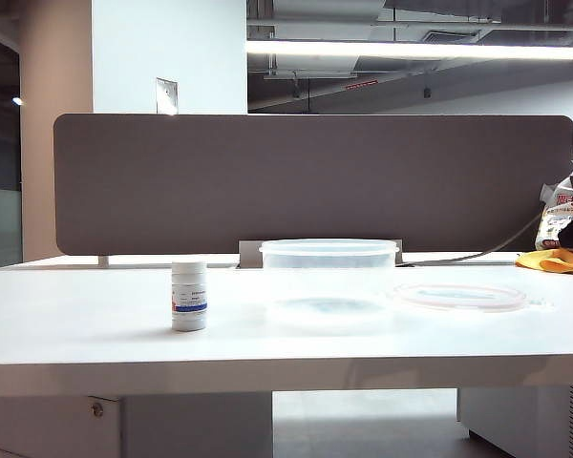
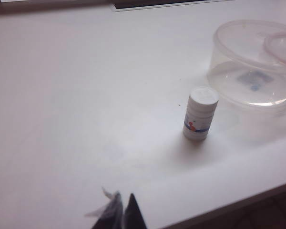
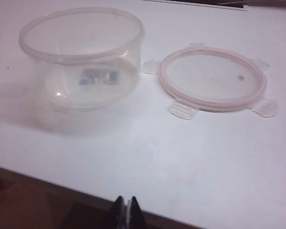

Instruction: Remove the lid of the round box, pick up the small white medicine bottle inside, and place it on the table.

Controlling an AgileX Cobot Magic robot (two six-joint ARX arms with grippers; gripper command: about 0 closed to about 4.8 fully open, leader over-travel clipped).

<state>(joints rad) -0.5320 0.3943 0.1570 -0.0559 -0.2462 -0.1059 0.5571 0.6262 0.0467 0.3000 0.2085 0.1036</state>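
Observation:
The small white medicine bottle (image 1: pixel 189 296) (image 2: pixel 200 113) stands upright on the table (image 1: pixel 76 324), left of the round box (image 1: pixel 328 269) (image 2: pixel 252 64) (image 3: pixel 81 59). That clear tub is uncovered and holds nothing. Its lid (image 1: pixel 458 296) (image 3: pixel 213 79) lies flat on the table to the right of it. My left gripper (image 2: pixel 123 196) is shut and empty, pulled back high above the near table edge, well away from the bottle. My right gripper (image 3: pixel 125 199) is also shut and empty, hanging over the front edge, apart from tub and lid. Only the right gripper shows in the exterior view.
A greyish taupe partition panel (image 1: pixel 315 181) runs along the back of the table. At the far right lie a yellow cloth (image 1: pixel 554 260), a printed bag (image 1: pixel 562 215) and a cable (image 1: pixel 487 250).

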